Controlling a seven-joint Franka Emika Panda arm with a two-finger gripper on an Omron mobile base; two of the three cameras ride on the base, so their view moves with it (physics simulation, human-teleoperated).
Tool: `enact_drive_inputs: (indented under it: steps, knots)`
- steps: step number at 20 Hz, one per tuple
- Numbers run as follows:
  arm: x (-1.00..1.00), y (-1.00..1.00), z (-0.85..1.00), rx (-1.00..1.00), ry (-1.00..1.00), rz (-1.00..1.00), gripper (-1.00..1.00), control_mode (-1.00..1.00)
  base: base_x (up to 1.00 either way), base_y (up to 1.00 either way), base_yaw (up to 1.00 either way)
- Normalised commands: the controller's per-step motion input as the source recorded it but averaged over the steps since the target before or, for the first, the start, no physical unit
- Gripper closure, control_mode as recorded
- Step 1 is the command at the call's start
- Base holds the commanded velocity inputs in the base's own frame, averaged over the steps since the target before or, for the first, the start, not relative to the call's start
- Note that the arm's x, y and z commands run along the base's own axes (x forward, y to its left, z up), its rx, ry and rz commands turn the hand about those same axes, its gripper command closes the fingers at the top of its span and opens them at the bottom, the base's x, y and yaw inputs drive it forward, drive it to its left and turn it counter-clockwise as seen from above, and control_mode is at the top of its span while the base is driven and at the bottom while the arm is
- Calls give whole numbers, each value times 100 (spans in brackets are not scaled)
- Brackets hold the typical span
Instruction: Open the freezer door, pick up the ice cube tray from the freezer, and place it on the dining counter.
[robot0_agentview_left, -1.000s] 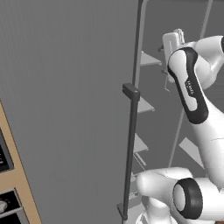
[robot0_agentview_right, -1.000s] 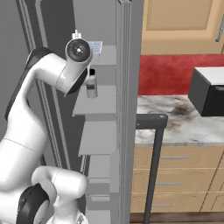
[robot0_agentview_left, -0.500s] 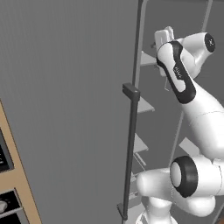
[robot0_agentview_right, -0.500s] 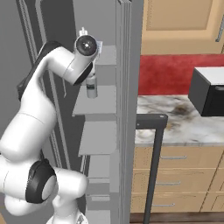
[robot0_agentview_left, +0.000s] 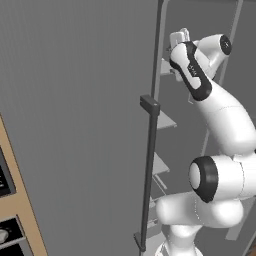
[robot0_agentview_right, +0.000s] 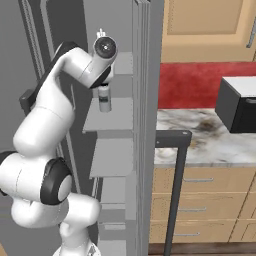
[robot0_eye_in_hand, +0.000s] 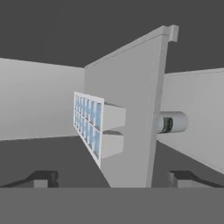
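Now the ice cube tray (robot0_eye_in_hand: 89, 127), lying on a shelf (robot0_eye_in_hand: 131, 109) inside the open freezer (robot0_agentview_right: 115, 30), is being approached by the gripper (robot0_eye_in_hand: 111, 178), fingers spread wide; closing in around it is being called for next

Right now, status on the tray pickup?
Gripper open, empty, inside freezer. Ice cube tray ahead on shelf, not yet touched. Small bottle on next shelf, apart from tray.
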Motion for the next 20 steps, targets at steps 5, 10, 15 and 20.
enact_drive_inputs:
  steps: [5,10,15,20]
  knots:
    - [41,0,0,0,0,0,-100,-100,0,0,0]
    - [39,0,0,0,0,0,-100,-100,0,0,0]
    - [31,0,-2,0,0,0,-100,-100,0,0,0]
    - [28,0,-13,0,1,0,-100,-100,0,0,0]
